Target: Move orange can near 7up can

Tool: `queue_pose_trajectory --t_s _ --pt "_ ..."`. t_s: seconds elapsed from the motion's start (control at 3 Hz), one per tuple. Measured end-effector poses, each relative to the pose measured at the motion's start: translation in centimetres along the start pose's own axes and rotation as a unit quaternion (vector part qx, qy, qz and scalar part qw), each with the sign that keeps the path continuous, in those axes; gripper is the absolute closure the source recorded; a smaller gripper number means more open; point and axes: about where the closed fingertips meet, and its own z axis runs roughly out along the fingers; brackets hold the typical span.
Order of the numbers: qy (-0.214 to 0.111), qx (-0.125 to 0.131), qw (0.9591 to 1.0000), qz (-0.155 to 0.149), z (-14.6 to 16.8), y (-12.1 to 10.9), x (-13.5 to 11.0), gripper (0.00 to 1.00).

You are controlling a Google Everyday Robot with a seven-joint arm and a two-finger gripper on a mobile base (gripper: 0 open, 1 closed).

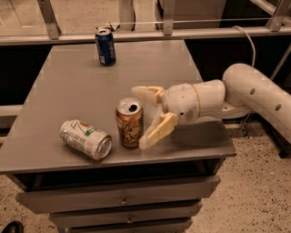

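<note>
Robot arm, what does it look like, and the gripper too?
The arm is a thick, smooth white tube with small dark dots. A rounded white wrist housing carries the gripper, beside the orange can, with two cream, tapered fingers.

light: dim, warm, from above, I judge | shadow: soft, under gripper (152, 113) at near right of table (68, 91) | far floor (82, 13) brighter

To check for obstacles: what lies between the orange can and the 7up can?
Only a bare strip of table, seen in the camera view. The open gripper is beside the orange can, on the side away from the 7up can.
</note>
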Motion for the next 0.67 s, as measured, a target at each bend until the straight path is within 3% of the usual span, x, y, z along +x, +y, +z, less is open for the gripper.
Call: queue_pose_trajectory --t_s 0.33,0.67 --pt "0.03 0.031 0.9986 -0.03 -4.9 -2.6 -1.0 0.0" --pt "0.076 0.092 0.992 -0.039 -12.0 -6.0 -1.5 0.0"
